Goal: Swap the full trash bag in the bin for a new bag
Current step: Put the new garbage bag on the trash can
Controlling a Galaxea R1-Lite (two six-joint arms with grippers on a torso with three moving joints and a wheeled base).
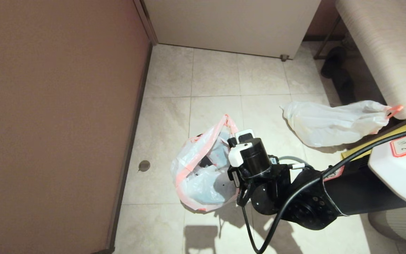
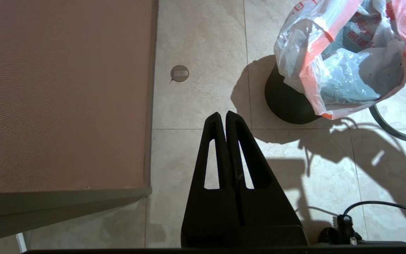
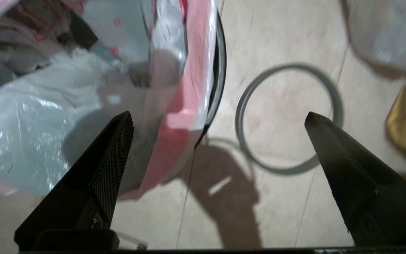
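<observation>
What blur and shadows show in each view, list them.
Right wrist view: motion blur smears the new bag and the grey hoop. Left wrist view: sharp, hard shadows fall on the floor tiles. Head view: sharp, the arm's shadow crosses the tiles.

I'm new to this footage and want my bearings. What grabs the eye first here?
The new bag, white with orange-red print, billows out of the bin at mid-floor, with the right pincer spread open at its edge. The full trash bag lies on the tiles further right, and the bin's grey hoop lies loose on the floor beside the bin.
</observation>
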